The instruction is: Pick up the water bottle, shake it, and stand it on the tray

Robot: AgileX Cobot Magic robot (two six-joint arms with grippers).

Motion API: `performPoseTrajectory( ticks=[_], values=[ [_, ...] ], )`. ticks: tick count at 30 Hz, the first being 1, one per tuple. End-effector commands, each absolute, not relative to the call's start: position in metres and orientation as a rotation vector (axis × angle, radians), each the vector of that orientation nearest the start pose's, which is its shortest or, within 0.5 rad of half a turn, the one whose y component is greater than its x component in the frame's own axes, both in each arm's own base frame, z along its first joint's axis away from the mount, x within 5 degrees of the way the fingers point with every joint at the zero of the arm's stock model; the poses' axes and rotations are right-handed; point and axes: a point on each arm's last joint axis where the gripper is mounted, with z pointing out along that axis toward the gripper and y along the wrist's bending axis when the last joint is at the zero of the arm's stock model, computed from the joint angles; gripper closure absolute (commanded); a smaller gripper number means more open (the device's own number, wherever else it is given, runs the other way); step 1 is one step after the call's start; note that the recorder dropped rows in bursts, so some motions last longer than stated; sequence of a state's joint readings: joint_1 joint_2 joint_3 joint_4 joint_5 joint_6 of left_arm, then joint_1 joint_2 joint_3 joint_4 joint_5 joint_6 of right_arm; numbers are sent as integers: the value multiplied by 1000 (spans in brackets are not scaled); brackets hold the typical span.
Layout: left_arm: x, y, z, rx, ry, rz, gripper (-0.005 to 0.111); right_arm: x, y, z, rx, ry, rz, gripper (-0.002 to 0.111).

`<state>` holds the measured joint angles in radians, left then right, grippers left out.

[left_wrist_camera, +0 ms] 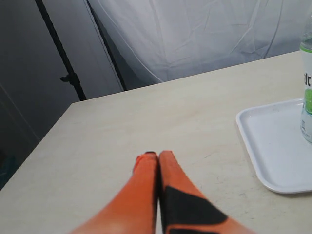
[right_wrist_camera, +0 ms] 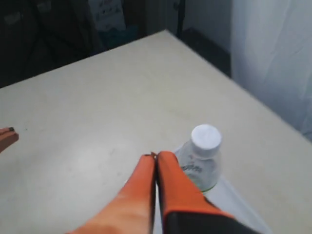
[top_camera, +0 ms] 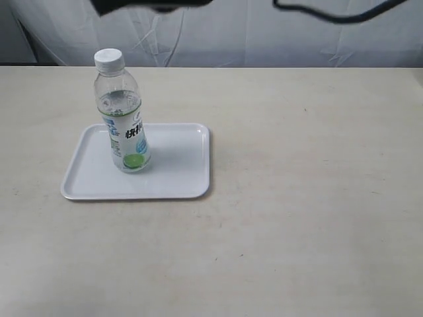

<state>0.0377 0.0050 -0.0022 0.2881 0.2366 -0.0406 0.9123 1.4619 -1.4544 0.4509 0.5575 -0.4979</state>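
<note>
The water bottle point(top_camera: 122, 113) stands upright on the white tray point(top_camera: 178, 165), near the tray's left half, white cap on top and lime picture low on its label. My left gripper point(left_wrist_camera: 157, 155) is shut with nothing in it, off to the side of the tray point(left_wrist_camera: 273, 146); a strip of the bottle point(left_wrist_camera: 306, 92) shows at that view's edge. My right gripper point(right_wrist_camera: 156, 156) is shut and empty, hovering high above the bottle point(right_wrist_camera: 202, 156), which I see from over its cap. Neither gripper touches the bottle.
A pale beige table point(top_camera: 297, 198) carries the tray. White cloth point(top_camera: 264, 33) hangs behind the far edge. Dark arm parts and a cable point(top_camera: 330, 13) cross the top of the exterior view. An orange tip point(right_wrist_camera: 7, 136) pokes in at the right wrist view's edge.
</note>
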Motion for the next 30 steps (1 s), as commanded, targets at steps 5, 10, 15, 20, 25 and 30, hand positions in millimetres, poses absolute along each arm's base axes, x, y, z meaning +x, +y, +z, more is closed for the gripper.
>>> performPoseTrajectory(
  ticks=[5,10,15,20,25,30],
  values=[
    [55,8,192,120,1716,261,107,161,196,456,-872,1668,499,105],
    [55,8,192,120,1716,261,107,153,140,423,-673,1687,443,105],
    [55,8,192,120,1716,261,107,127,86,381,-498,1708,422,105],
    [55,8,192,120,1716,261,107,84,38,327,-321,1703,347,105],
    [55,8,192,120,1716,261,107,44,16,291,-259,1592,338,105],
    [55,8,192,120,1716,261,107,35,11,266,-253,1576,330,105]
  ],
)
